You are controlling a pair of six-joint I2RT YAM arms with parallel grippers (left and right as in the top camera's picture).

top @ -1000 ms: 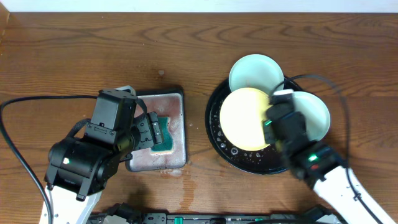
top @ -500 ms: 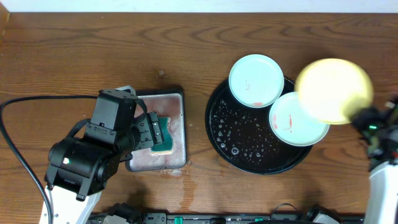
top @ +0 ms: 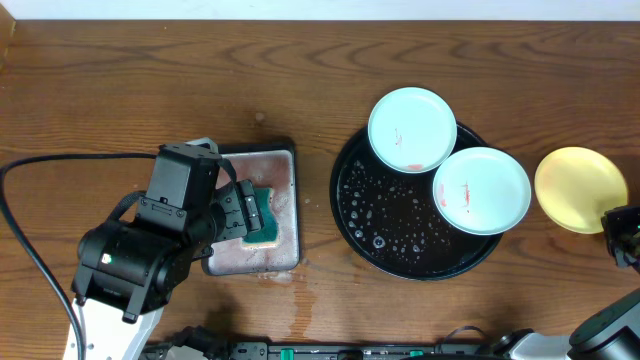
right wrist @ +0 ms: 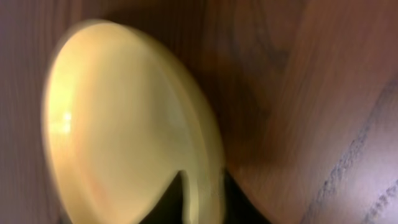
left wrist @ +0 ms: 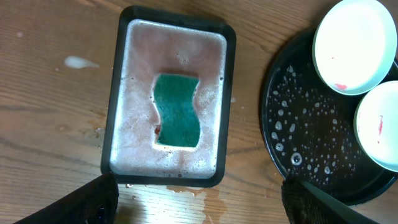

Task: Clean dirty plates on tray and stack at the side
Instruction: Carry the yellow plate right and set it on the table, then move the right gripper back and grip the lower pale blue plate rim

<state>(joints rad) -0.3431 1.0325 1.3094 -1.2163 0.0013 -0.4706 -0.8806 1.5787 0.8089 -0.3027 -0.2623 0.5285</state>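
Just beyond the black tray [top: 338, 195], at 3 o'clock, yellow plate [top: 578, 188] faces up; right gripper [top: 612, 220] is opening at its 4 o'clock rim; left gripper [top: 248, 213] spread.

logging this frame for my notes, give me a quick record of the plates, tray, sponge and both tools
yellow plate: off the tray, to its right over bare wood, no smear visible
rear mint plate: on the tray, overhanging its rim, red smear
front mint plate: on the tray, red smear
black tray: wet, droplets across its bare part
sponge: teal, lying in the foamy grey tray
left tool: open, above the grey tray, holding nothing
right tool: partly open and opening at the yellow plate's rim
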